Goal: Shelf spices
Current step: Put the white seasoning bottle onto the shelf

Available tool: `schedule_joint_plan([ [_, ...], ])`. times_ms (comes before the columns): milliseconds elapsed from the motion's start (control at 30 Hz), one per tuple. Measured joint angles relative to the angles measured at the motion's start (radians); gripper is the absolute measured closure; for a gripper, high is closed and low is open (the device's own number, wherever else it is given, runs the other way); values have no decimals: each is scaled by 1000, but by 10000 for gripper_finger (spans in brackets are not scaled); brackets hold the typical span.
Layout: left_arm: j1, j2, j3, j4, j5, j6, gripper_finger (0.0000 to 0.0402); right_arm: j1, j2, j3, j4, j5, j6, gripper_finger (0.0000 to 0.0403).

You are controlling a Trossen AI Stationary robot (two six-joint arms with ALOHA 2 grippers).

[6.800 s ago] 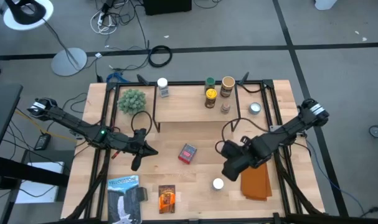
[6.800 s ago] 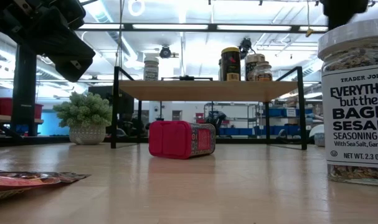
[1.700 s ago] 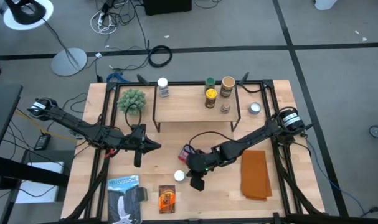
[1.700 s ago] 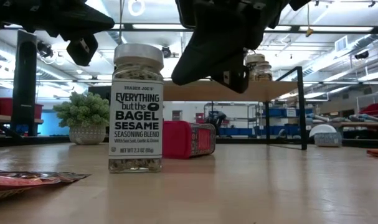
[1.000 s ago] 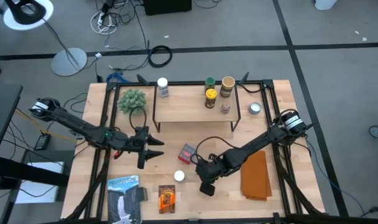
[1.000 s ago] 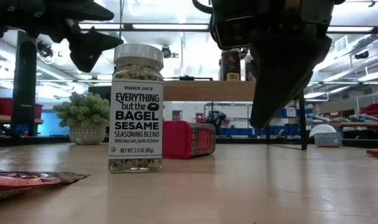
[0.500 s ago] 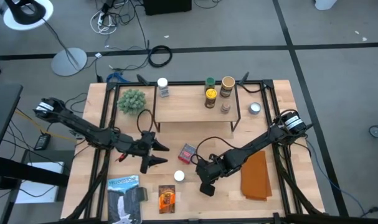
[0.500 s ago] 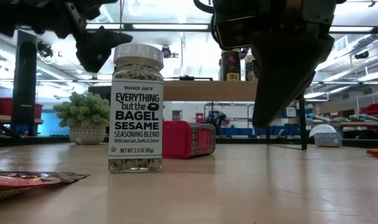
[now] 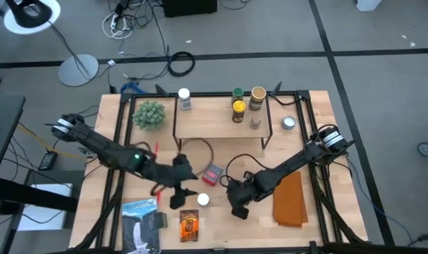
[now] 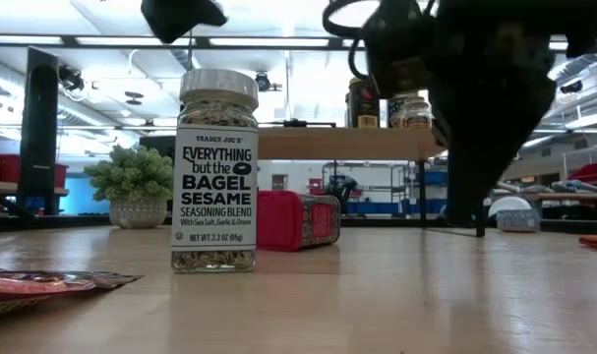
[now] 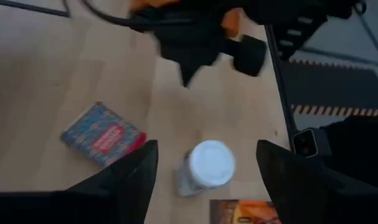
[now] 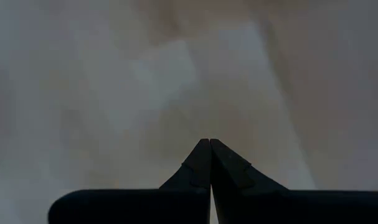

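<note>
A clear spice jar with a white lid (image 9: 203, 200) (image 10: 216, 172) stands upright on the wooden table, with a red box (image 9: 212, 173) (image 11: 103, 132) lying just behind it. My left gripper (image 9: 186, 188) (image 11: 207, 183) is open and hovers above the jar's left side. In the left wrist view its fingers frame the white lid (image 11: 210, 163). My right gripper (image 9: 238, 209) (image 12: 209, 149) is shut and points down at the table right of the jar. Several jars stand on the shelf (image 9: 206, 123) at the back. An orange-brown packet (image 9: 189, 224) lies near the front edge.
A blue-and-white flat package (image 9: 141, 224) lies at the front left and a folded orange cloth (image 9: 291, 199) at the right. A potted plant (image 9: 149, 113) stands left of the shelf, a small tin (image 9: 289, 123) right of it. Black frame rails run along the table's sides.
My left gripper has moved toward the table's right and near edges, from beside the shelf's left leg to just above the white-lidded jar. The jar has moved to the left, and the red box has stayed in place.
</note>
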Motion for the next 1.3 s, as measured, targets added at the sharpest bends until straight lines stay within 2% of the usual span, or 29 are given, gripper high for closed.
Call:
schedule_joint_plan([
  [233, -21, 211, 221, -241, 15, -63, 143, 8, -15, 0, -55, 44, 29, 403],
  [400, -21, 344, 336, -331, 63, -83, 153, 31, -48, 0, -45, 106, 30, 403],
  [600, -18, 472, 445, -425, 72, -84, 153, 61, -91, 0, -42, 157, 37, 403],
  [867, -6, 546, 467, -447, 135, -95, 153, 92, -131, 0, -35, 223, 55, 403],
  [1300, 2, 568, 467, -413, 119, -87, 154, 96, -132, 0, -34, 237, 57, 403],
])
